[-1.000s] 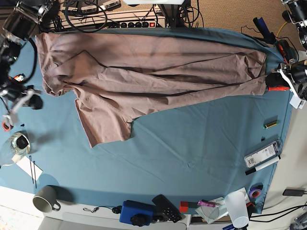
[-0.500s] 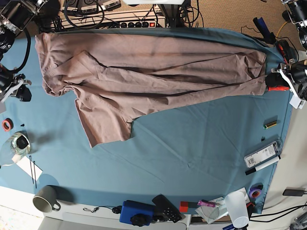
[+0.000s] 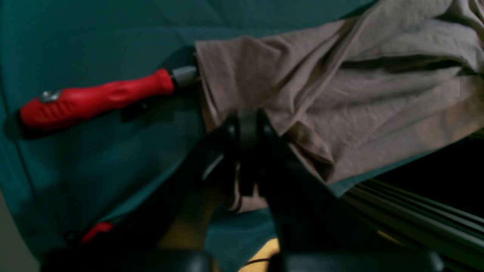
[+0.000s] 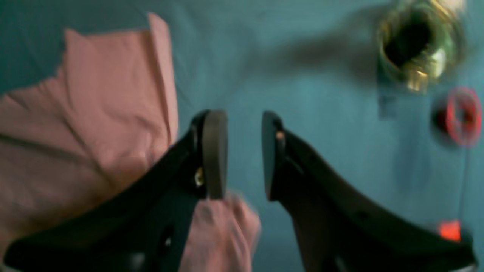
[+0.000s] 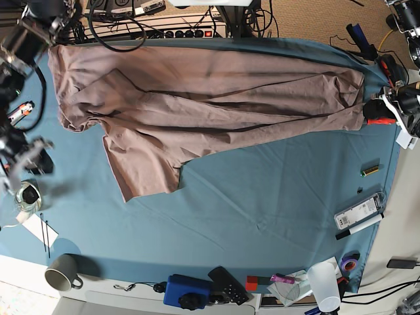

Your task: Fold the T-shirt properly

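The mauve T-shirt lies wrinkled across the far half of the teal tablecloth, with one sleeve pointing toward the front left. My left gripper is at the shirt's right end. In the left wrist view it is shut and empty above the shirt's edge. My right gripper hovers off the shirt's left end, near the table's left edge. In the right wrist view it is open and empty, with the shirt to its left.
A red-handled tool lies beside the shirt's right edge. A glass jar and a red tape ring sit by my right gripper. A mug, blue box, remote, white cup and marker line the front and right edges.
My right gripper has moved toward the table's front along the left edge, away from the shirt. The left gripper and the shirt have not moved.
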Robot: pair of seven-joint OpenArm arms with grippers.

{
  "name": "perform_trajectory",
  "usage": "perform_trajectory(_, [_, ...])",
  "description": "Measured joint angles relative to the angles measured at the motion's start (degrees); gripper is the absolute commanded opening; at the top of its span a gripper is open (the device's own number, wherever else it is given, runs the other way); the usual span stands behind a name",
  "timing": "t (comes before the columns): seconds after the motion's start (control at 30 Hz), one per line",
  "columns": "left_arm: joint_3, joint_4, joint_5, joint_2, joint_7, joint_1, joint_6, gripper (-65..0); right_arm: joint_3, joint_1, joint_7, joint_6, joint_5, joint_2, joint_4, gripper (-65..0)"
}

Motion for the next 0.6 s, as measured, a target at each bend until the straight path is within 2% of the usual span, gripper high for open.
perform_trajectory(0.13, [0.00,0.00,-0.02,-0.02,0.00,-0.02,-0.02,-65.0,-12.44,5.77,5.62,-4.55,-9.22,-0.13,-4.00,-48.9])
perform_trajectory(0.2, [0.00,0.00,0.00,0.00,0.00,-0.02,0.00,-65.0,-17.66,8.22,7.85,-5.88,-10.54,-0.11,-8.74,-48.9])
perform_trajectory(0.43, [0.00,0.00,-0.02,0.00,0.00,0.00,-0.02,-65.0,-29.55,16.50,14.38,-5.79,-14.49,-1.66,-22.32,-48.9])
perform_trajectory(0.6, [0.00,0.00,-0.02,0.00,0.00,0.00,-0.02,-65.0,-32.85,20.59,15.98,-5.86,-19.67,-5.62,-31.47,-48.9])
